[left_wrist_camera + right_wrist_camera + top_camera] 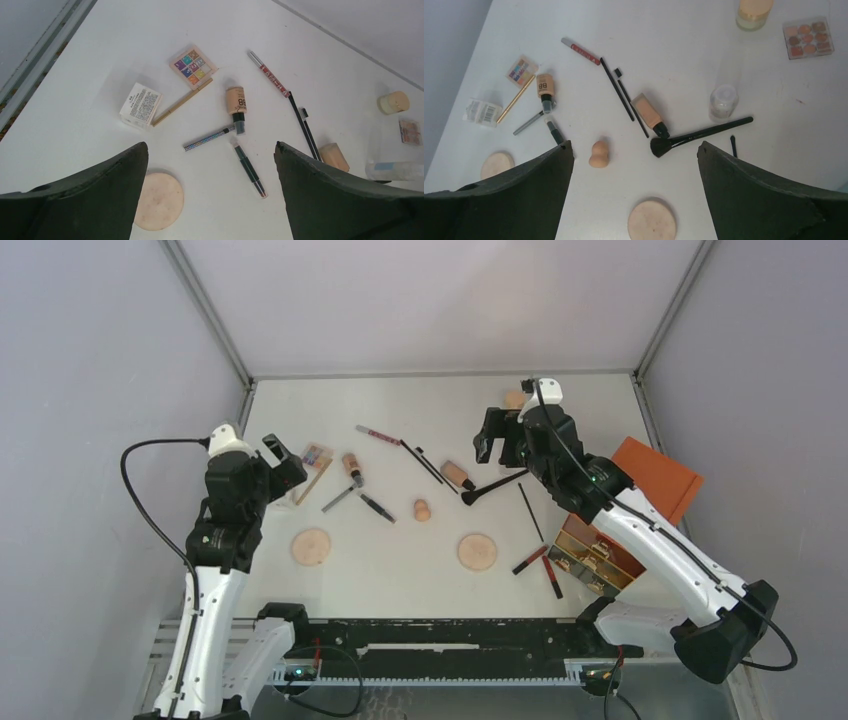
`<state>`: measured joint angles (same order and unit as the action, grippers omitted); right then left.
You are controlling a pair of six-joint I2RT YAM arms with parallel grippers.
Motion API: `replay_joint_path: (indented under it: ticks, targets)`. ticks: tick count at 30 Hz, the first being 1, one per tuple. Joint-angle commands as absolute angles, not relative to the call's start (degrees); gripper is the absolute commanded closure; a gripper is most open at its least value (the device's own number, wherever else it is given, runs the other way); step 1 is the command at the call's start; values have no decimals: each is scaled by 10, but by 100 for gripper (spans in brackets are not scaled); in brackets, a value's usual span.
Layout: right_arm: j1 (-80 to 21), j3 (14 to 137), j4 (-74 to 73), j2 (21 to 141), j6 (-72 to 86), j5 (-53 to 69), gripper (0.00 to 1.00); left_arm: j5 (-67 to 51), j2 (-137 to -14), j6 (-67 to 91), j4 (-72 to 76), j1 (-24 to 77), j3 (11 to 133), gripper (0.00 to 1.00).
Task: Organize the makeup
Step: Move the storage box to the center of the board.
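The makeup lies loose over the middle of the table, none of it sorted that I can see. The left gripper hangs wide open and empty above the left cluster: a colour palette, a white carton and a BB bottle. The right gripper is likewise spread wide with nothing in it, over the beige sponge and the large brush. Main risk, in my judgement: that brush's head lies against the cap of a peach bottle, with 2 thin brushes just beside the bottle, so closing on any 1 could drag or roll its neighbours. The 2 tan discs lie flat and may slip from a pinch. The drawer box sits at the right edge, partly under the right arm, which obstructs my view of its compartments; 2 red-and-black pencils lie just beside it.
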<state>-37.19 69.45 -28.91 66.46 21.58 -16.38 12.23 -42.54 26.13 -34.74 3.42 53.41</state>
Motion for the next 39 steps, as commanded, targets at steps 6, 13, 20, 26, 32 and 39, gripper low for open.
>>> replay_joint_path:
  ticks: [6,13,20,26,32,39]
  targets:
    - [-370,695,-265,671,246,-158,0,132,-404,264,-315,38,516,0]
    - [-370,695,-276,670,246,-151,0,169,-399,272,-314,38,505,1]
    - [-370,675,-366,597,253,-176,1,-15,-408,277,-218,124,470,0]
    - [-369,657,-499,509,322,-222,23,71,-483,242,-220,307,491,0]
    - [-398,634,-593,460,380,-217,88,69,-538,237,-197,341,517,0]
    - [-483,604,-672,454,498,-255,100,62,-578,237,-183,352,534,0]
